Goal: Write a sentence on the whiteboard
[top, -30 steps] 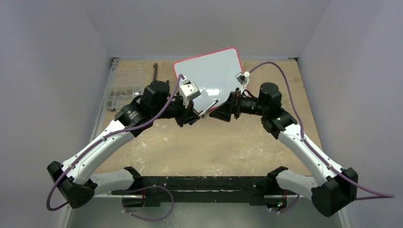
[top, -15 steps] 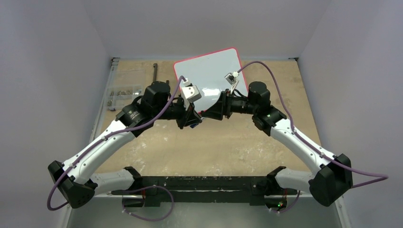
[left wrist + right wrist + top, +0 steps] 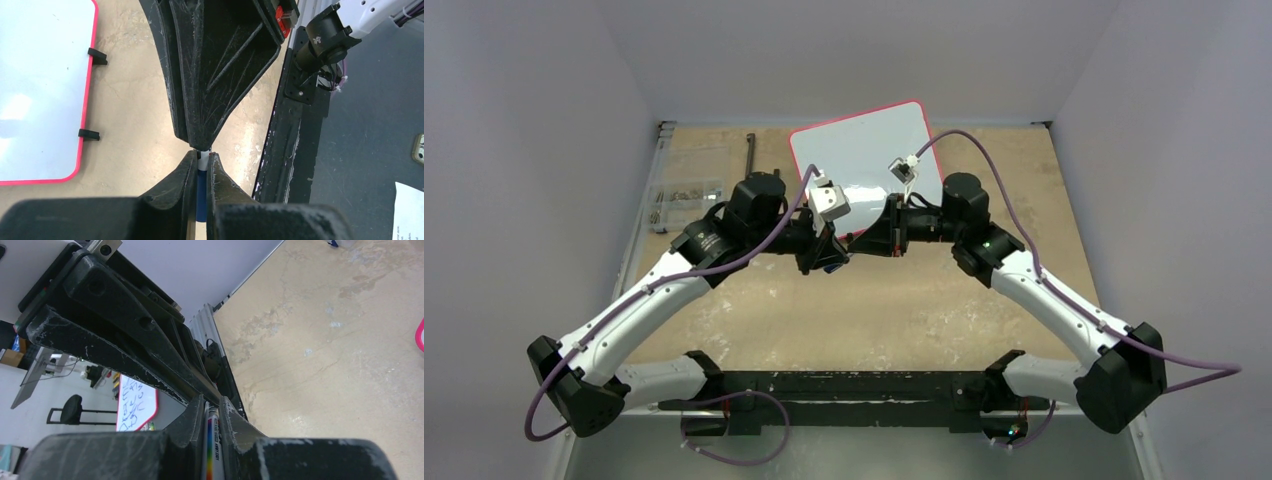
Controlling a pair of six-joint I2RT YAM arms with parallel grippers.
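Just near of the whiteboard (image 3: 864,150), the left gripper (image 3: 201,159) and right gripper (image 3: 211,407) meet tip to tip, each with jaws clamped on the same marker (image 3: 201,192).

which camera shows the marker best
Right wrist view: the marker sits between the right fingers with its rainbow-striped label facing the camera. Left wrist view shows only a blue and white piece between the left fingers. From above I cannot see it.

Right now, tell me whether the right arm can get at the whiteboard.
Probably yes: the whiteboard lies just beyond the right end effector, nothing between. But it and the left end effector both clamp the marker, tying them together.
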